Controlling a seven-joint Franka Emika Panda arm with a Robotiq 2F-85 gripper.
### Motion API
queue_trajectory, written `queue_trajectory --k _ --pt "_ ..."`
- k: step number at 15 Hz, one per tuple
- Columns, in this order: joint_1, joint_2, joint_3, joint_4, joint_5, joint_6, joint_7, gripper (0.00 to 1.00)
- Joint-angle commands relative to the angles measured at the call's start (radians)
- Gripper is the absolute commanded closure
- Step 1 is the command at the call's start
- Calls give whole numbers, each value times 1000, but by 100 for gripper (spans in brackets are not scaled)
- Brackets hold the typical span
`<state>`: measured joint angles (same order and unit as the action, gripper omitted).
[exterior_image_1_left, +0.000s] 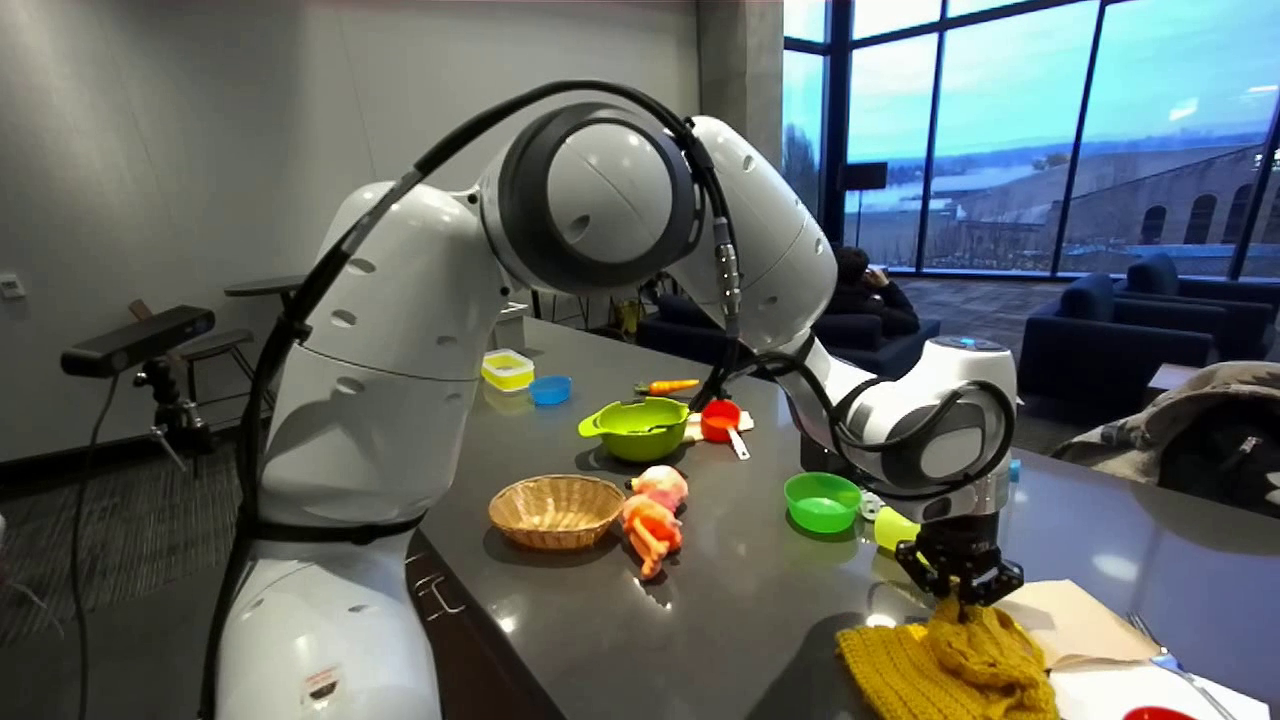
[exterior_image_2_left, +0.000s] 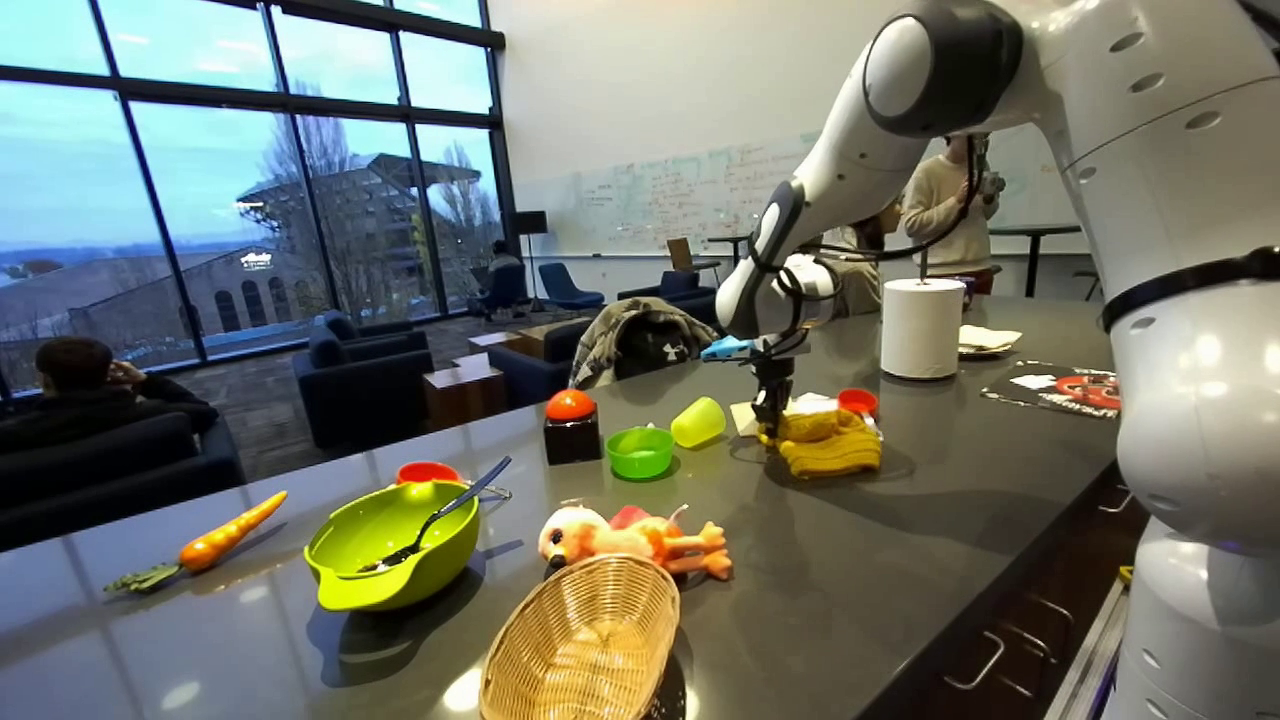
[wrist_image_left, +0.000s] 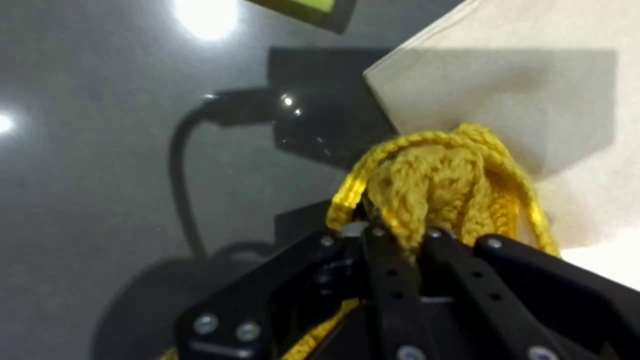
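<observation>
In an exterior view, the yellow knitted cloth (exterior_image_1_left: 955, 670) was at the lower right of the frame, resting on the tabletop (exterior_image_1_left: 730, 620), with one part standing up in a peak to the jaws. The jaws were pinching a bunched fold of it: in the wrist view, at the lower centre, the knit passed between them, and a thick edge made a loop in front.

Since only a fold was caught, I judged that any lift should be slow and straight upward, because the loose knit could stretch and slip out. A sideways pull seemed less good: the tan paper (exterior_image_1_left: 1075, 620) was just beside the cloth, and I could not tell whether some knit lay over it, so the paper might be dragged. The lime cup (exterior_image_2_left: 699, 422) lay on its side near the centre of the frame in an exterior view; it could roll if bumped. The same care suited the red dish (exterior_image_2_left: 857, 402), right of the centre and close behind the cloth.
</observation>
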<state>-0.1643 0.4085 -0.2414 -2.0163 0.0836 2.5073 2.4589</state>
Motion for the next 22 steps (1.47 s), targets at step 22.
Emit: queue_trajectory --k 22 --pt "239 -43 125 15 -9 43 2 98"
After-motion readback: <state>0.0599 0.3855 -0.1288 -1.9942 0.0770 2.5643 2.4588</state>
